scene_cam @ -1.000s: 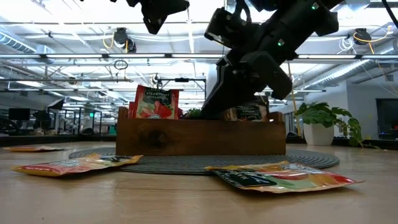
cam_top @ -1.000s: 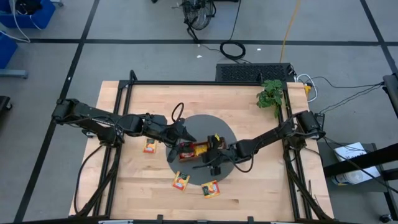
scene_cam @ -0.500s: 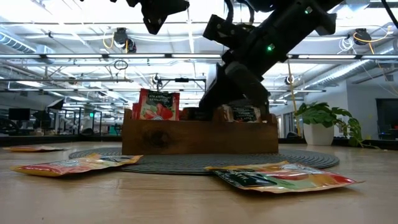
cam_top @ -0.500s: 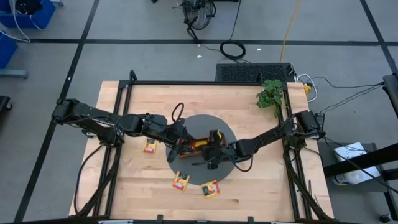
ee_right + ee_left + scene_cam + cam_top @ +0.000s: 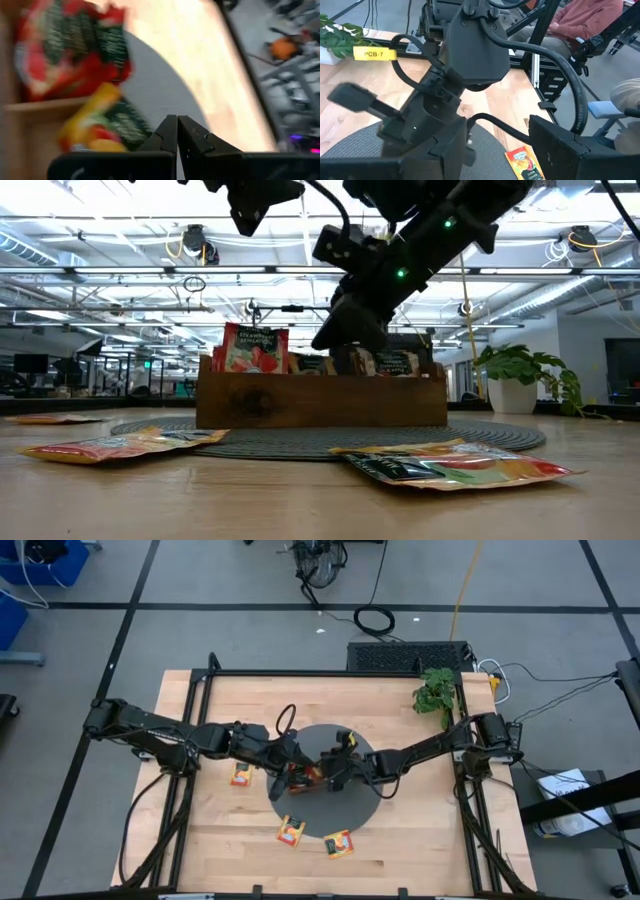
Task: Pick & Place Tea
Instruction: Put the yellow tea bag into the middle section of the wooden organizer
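Observation:
A brown wooden tray (image 5: 303,781) (image 5: 320,402) stands on a round grey mat (image 5: 352,808). Several tea packets stand in it, among them a red one (image 5: 255,348) (image 5: 75,50) and a yellow one (image 5: 100,125). Three more packets lie flat on the table (image 5: 240,775) (image 5: 290,832) (image 5: 338,843). My right gripper (image 5: 330,768) (image 5: 342,345) (image 5: 177,121) is shut and slants down over the tray's far side, next to the yellow packet. My left gripper (image 5: 288,762) (image 5: 497,131) hangs open above the tray's left end with nothing in it. My right gripper's shut fingertips (image 5: 170,125) stand just beside the yellow packet's edge (image 5: 131,125), coming in aslant from the table's right. Whether they touch the packet or the tray, I cannot tell.
A potted plant (image 5: 435,692) (image 5: 520,370) stands at the far right corner. Black frame rails (image 5: 200,700) border the table. The two arms are close together over the mat. A seated person's sleeve (image 5: 585,15) shows beyond the table.
My right gripper has swung from the tray's near right side toward the table's far edge and a little leftward, turning as it went, and has stayed shut. Early in that second the tray turned a little on the mat, then stayed put.

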Robot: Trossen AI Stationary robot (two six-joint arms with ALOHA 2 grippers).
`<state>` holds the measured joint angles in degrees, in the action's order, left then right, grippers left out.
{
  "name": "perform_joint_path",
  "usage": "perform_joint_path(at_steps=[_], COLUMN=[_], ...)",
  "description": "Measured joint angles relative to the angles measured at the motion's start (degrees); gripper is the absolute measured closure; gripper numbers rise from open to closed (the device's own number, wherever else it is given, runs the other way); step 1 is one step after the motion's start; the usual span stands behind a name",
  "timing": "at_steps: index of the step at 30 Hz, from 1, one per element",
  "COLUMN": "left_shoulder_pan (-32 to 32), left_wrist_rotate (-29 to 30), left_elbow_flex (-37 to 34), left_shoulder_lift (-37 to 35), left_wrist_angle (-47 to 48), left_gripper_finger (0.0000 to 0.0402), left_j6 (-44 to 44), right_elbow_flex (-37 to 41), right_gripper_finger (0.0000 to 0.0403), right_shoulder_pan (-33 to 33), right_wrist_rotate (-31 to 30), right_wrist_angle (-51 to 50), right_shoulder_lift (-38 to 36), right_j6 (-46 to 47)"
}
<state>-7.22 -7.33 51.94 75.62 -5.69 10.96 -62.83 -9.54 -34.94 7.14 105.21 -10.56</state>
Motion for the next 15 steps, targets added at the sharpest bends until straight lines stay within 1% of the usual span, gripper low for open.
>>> perform_joint_path(at_steps=[4,8,15], left_shoulder_pan=[0.00,0.00,-1.03], left_wrist_rotate=[0.02,0.00,0.08], left_elbow_flex=[0.00,0.00,-0.02], left_shoulder_lift=[0.00,0.00,0.02], left_wrist_angle=[0.04,0.82,6.35], left_gripper_finger=[0.0185,0.0185,0.0185], left_j6=[0.00,-0.01,0.33], right_elbow_flex=[0.00,0.00,1.01], right_gripper_finger=[0.0403,0.0403,0.0403], right_shoulder_pan=[0.19,-0.82,-5.41], right_wrist_rotate=[-5.70,-5.77,-5.49], right_wrist_angle=[0.81,1.75,-3.24], right_shoulder_lift=[0.00,-0.84,-7.87], right_j6=[-3.01,-4.02,-2.10])
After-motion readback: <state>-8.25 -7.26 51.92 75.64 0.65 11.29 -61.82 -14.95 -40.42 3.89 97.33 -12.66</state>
